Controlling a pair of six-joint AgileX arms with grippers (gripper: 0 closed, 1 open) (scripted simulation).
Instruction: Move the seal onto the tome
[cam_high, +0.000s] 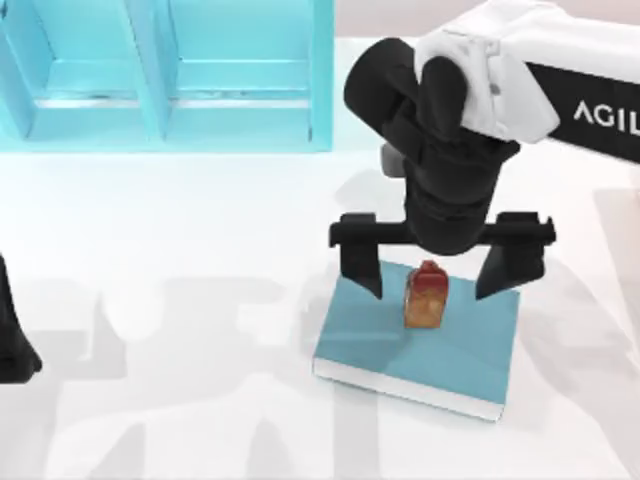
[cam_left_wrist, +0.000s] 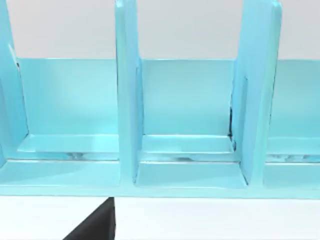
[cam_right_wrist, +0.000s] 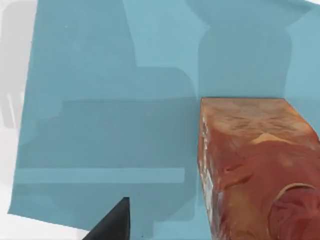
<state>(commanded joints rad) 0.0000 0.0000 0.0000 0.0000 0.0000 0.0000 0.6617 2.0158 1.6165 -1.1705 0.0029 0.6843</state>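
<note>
Seal: the seal (cam_high: 425, 296) stands upright on the tome (cam_high: 460, 355), toward the book's far edge and roughly midway between its side edges. In my right wrist view the orange-tan block (cam_right_wrist: 250, 165) rests flat on the teal cover (cam_right_wrist: 100, 100).

Tome: it lies flat on the counter (cam_high: 180, 300), right of centre, turned a little askew to the counter's front edge.

Right jaws: my right gripper (cam_high: 428, 268) hangs over the tome's far edge with the jaws spread wide. One finger stands on each side of the seal with clear gaps, so I see no contact.

Key relation: the seal sits between the two fingers, about centred and just below their tips. The line between the fingers runs along the tome's far edge. I judge a straight rise would clear the knob without brushing it, while any sideways drift could tip the block.

Left arm: it is parked at the counter's left edge (cam_high: 15, 345). Its wrist camera faces the teal shelf unit (cam_left_wrist: 190, 125) at the counter's far edge.

Progress: I judge the placement made, with only the retreat left.
</note>
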